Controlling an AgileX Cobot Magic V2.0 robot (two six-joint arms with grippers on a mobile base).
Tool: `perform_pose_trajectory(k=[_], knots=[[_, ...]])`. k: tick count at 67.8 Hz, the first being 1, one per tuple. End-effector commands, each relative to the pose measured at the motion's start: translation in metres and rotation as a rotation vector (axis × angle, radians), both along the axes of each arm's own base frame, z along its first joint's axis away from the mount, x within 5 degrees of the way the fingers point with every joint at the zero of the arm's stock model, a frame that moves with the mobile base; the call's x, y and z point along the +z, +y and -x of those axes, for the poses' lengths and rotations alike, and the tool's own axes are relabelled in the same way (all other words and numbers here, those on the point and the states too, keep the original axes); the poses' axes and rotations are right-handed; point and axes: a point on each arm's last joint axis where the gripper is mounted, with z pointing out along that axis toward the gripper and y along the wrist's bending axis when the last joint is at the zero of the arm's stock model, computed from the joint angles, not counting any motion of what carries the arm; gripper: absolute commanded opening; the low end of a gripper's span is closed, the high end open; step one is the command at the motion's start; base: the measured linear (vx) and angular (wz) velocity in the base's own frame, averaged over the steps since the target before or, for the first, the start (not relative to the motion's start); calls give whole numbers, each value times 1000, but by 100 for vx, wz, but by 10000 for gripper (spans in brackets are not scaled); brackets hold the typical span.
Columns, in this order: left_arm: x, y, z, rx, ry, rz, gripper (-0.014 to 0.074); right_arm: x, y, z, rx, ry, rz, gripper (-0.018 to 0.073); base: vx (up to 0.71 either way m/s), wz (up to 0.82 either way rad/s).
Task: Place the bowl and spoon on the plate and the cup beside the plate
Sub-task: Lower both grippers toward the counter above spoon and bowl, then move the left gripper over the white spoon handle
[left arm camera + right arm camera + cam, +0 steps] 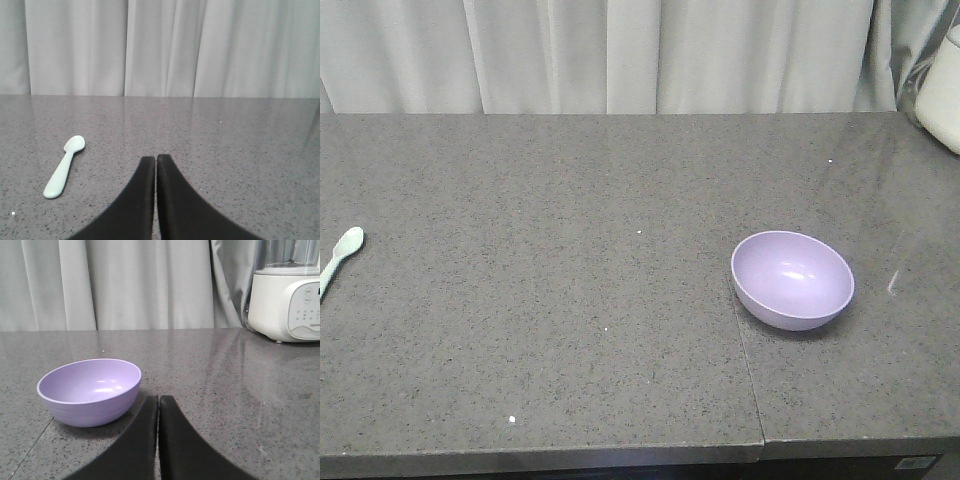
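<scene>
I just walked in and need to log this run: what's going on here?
Nothing is being handled right now. The left gripper is shut and empty, with the spoon lying on the counter ahead of it, to its left. The right gripper is also shut and empty, and the bowl sits upright and empty just ahead of it. No plate or cup shows in any view, so the arranging has not started.

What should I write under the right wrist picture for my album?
Shut right gripper beside an empty purple bowl, with a white appliance at the back.
</scene>
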Motion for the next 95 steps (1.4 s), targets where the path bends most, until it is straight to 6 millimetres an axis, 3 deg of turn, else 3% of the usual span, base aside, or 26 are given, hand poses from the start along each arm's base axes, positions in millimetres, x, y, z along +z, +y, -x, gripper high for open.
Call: perform_pose_trajectory(k=[1,56,64,74,85,95], knots=[[16,0,2,1,-110,26,-6,7,0,1,-2,-88,8,-1,0,0],[21,0,3,0,-126,33,-6,8,0,1,-2,-90,3,-1,0,0],[46,1,9,-1,-194,43,-6,19,0,4,-2,-100,-10,-1,0,0],[93,3,23,0,-254,47,-6,57,-1,13,-6,-139,-9,-1,0,0],[137,3,23,5,-122,35,-6,107,-1,19,-11,-149,3,-1,0,0],[168,1,4,9,34,19,-6,140,-1,6,-17,-38,60,-1,0,0]])
